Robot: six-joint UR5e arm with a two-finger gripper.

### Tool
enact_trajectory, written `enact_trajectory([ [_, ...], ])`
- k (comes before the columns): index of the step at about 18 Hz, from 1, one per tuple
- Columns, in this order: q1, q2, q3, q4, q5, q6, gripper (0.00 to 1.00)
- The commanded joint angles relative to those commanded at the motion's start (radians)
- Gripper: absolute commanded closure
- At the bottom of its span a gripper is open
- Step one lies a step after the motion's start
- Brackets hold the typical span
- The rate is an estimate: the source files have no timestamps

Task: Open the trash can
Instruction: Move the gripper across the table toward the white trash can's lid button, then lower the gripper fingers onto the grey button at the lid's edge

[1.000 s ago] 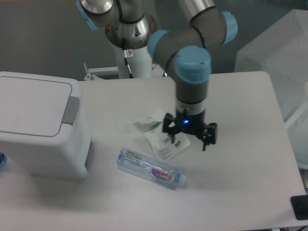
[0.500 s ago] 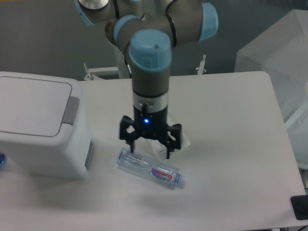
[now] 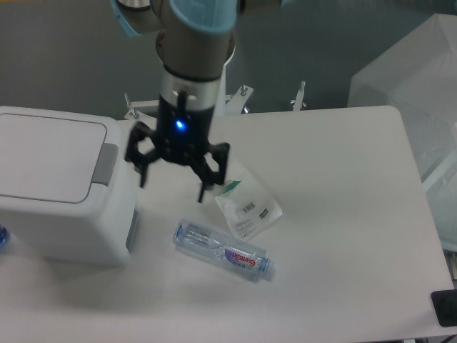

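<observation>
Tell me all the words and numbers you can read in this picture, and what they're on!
Water bottle: a purple label with white letters, too blurred to read for sure.
White packet: a small dark barcode-like mark and a green patch, too small to read.
Trash can: no words showing.
Gripper: only a blue light, no words.

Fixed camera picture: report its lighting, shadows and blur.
Fixed camera: soft, even light; the white boxy plastic trash can casts a faint shadow on the table; the clear plastic bottle looks slightly soft; the black two-finger gripper shows a glowing blue light.
</observation>
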Motion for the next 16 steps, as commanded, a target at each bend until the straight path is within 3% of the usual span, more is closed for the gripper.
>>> enact_trajectory([
  [4,-0.002,0.022,-0.066,0.018,0.003,0.002,0.00],
  [16,-0.008,0.003,-0.065,0.035,0.003,-0.003,0.00],
])
